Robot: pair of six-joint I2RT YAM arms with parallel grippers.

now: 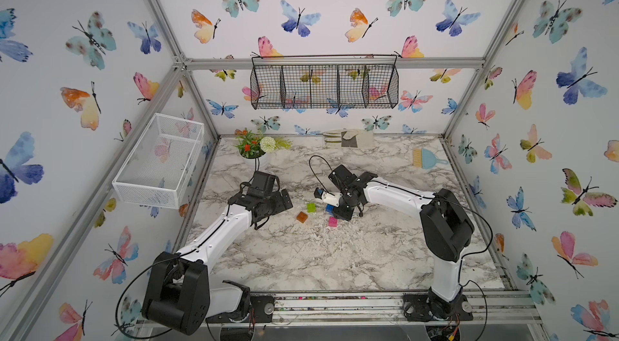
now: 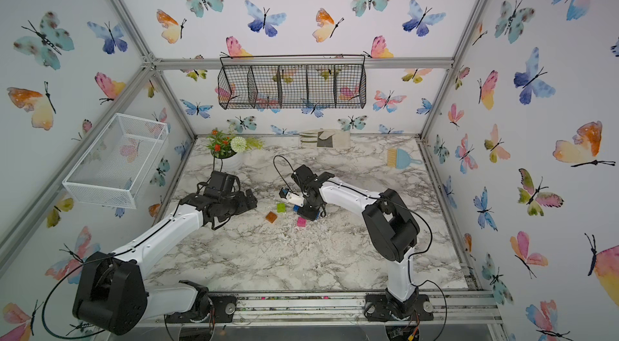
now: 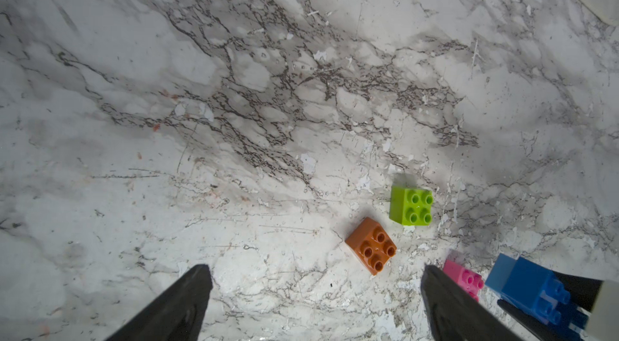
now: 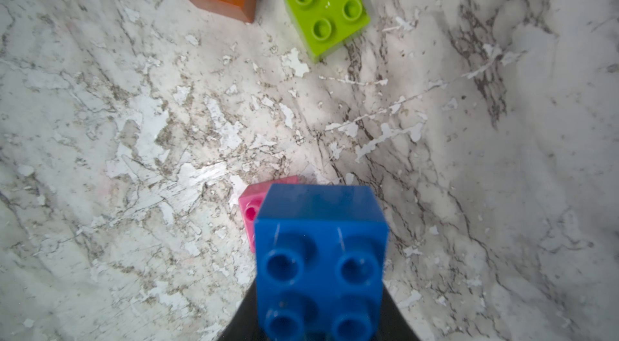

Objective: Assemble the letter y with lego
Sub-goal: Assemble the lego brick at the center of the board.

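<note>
Three loose lego bricks lie mid-table in both top views: lime green (image 1: 311, 207) (image 2: 281, 207), orange (image 1: 301, 217) (image 2: 271, 217) and pink (image 1: 333, 221) (image 2: 301, 221). My right gripper (image 1: 342, 213) (image 4: 318, 321) is shut on a blue lego piece (image 4: 321, 248) (image 3: 529, 289), studs facing the wrist camera, held just above and beside the pink brick (image 4: 249, 212). That blue piece looks like joined bricks. My left gripper (image 1: 285, 200) (image 3: 316, 277) hangs open and empty to the left of the orange brick (image 3: 371, 246) and green brick (image 3: 411, 205). No finished letter y shows.
A flower pot (image 1: 256, 148) stands at the back left of the marble table (image 1: 335, 255). Folded cloth (image 1: 348, 138) and a blue dustpan brush (image 1: 427, 158) lie at the back. A white wire basket (image 1: 157, 161) and a black one (image 1: 323, 84) hang on the walls.
</note>
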